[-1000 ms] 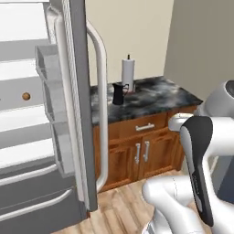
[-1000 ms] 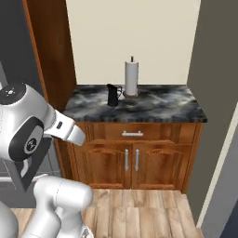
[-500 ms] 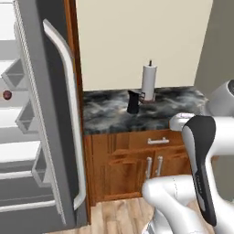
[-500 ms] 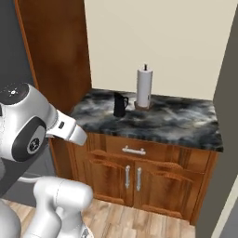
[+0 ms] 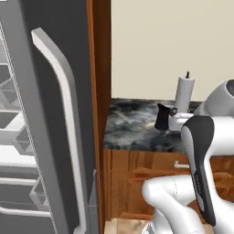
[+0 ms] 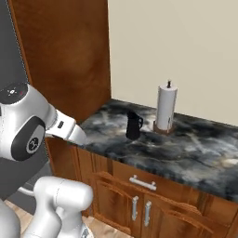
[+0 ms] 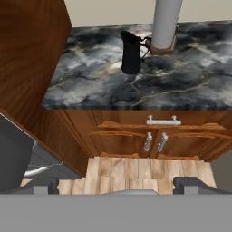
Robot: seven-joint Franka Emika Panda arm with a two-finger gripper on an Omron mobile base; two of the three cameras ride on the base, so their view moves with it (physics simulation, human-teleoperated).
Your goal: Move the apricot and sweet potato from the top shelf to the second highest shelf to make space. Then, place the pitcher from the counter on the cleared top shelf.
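Pitcher point(image 6: 134, 125) is sitting upright on the counter point(image 6: 186, 151), black and narrow, with its handle on the side facing the paper towel roll point(image 6: 165, 109) just to its right. From the hand camera the pitcher point(image 7: 132, 53) is up near the top of frame, again just left of the white roll point(image 7: 165, 20), close to it but I can't tell if they touch.

Going left to right in the left base view: the open fridge door point(image 5: 55, 137) with its long pale handle point(image 5: 64, 119) and grey door bins point(image 5: 13, 137), then a reddish-brown wood panel point(image 5: 101, 91), then the marbled counter point(image 5: 132, 130) with the pitcher point(image 5: 162, 117) and the roll point(image 5: 184, 94) behind the arm.

Gripper point(image 7: 113, 186) has its two dark tips spread wide apart at the bottom of the hand view, nothing between them, hanging over the wood floor point(image 7: 136, 170) in front of the cabinet doors point(image 7: 154, 140), well short of the pitcher. A drawer handle point(image 7: 163, 120) sits just under the counter edge.
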